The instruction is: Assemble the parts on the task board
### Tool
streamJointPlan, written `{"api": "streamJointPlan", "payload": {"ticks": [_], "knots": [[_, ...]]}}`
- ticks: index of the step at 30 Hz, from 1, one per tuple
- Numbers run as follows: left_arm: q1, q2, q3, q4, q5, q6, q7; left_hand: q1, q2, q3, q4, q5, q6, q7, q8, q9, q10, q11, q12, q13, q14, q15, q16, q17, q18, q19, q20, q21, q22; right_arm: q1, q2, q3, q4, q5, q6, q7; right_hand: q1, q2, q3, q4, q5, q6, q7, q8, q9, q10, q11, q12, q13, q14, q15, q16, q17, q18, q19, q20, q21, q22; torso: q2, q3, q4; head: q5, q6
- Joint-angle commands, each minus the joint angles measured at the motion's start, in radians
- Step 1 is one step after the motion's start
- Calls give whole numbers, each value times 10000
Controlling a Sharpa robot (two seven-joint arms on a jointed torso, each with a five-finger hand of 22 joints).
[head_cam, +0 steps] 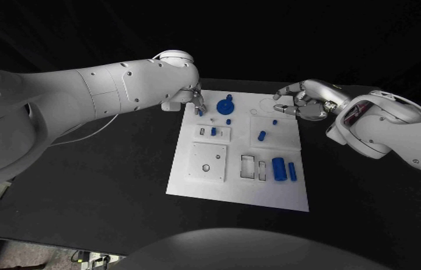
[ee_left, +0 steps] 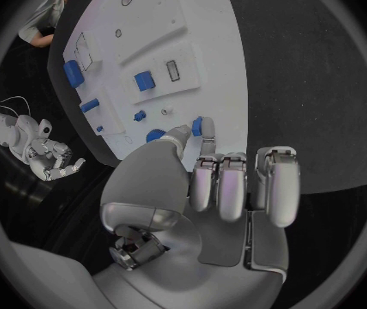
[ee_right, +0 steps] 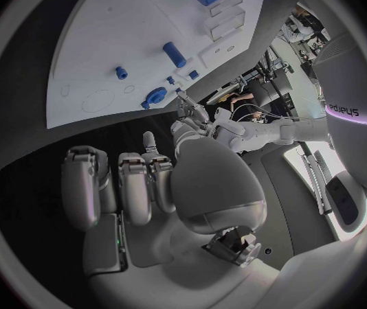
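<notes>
Task board [head_cam: 198, 182] lies mid-bench; several blue parts [head_cam: 279, 168] look seated, others loose. Left hand [head_cam: 191, 100] pinches a small blue part [ee_left: 197, 126] at the board's far edge. Right hand [head_cam: 301, 103] hovers, fingers apart, empty. Assembly seems partway.

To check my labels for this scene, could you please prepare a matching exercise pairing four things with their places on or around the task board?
Things:
1. left hand
2. right hand
3. large blue cylinder
4. round blue part

Places:
A. near right area of the task board
B. at the board's far left corner
C. on the board, between the two hands
D. at the board's far right corner

Pairs: 1-B, 2-D, 3-A, 4-C
</notes>
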Motion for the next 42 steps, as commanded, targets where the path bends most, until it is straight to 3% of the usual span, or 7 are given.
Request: {"api": "streamJointPlan", "payload": {"ticks": [1, 25, 35, 42], "knots": [[-4, 31, 1, -12, 55, 144, 41, 72, 7, 47, 3, 43, 89, -10, -6, 12, 1041, -71, 2, 2629, 1054, -92, 24, 2630, -102, 905, -88, -59, 2552, -5, 7, -1, -1, -56, 126, -4, 92, -22, 60, -18, 40, 45, -4, 21, 16, 1033, 66, -15, 2609, 1043, 30, 35, 2634, 102, 31, -36, -2, 2105, 1, 2, 0, -4, 0], [-10, 63, 0, -71, 139, 140, 59, 122, 102, 274, 7, 148, 179, -46, -8, 46, 1041, -109, 2, 2629, 1054, -126, 24, 2630, -87, 861, -119, -115, 2527, -6, -29, -1, 22, -56, 125, -13, 128, -15, 84, -38, 62, 109, 2, 39, 22, 1033, 70, -15, 2609, 1043, 32, 35, 2634, 105, 21, -36, -15, 2100, 2, -1, 4, -34, 0], [-59, 89, -1, -126, 258, 143, 68, 286, 29, 652, -167, -57, 205, -72, -38, 98, 1041, -139, 2, 2629, 1054, -158, 24, 2630, -83, 851, -154, -133, 2522, -6, -50, -1, 42, -56, 122, -23, 144, -13, 94, -48, 71, 143, 4, 49, 25, 1033, 72, -15, 2609, 1043, 33, 35, 2634, 107, 14, -35, -23, 2097, 6, -1, 4, -70, 0], [-73, 81, -1, -137, 315, 82, 78, 422, -71, 959, -368, -12, 269, -105, -14, 162, 1041, -167, 2, 2629, 1054, -183, 24, 2630, -83, 853, -179, -134, 2525, -6, -56, -1, 41, -56, 116, -25, 151, -13, 99, -53, 76, 158, 4, 53, 26, 1033, 73, -15, 2609, 1043, 33, 35, 2634, 108, 13, -35, -25, 2096, 3, 0, 4, -57, 0]]}}
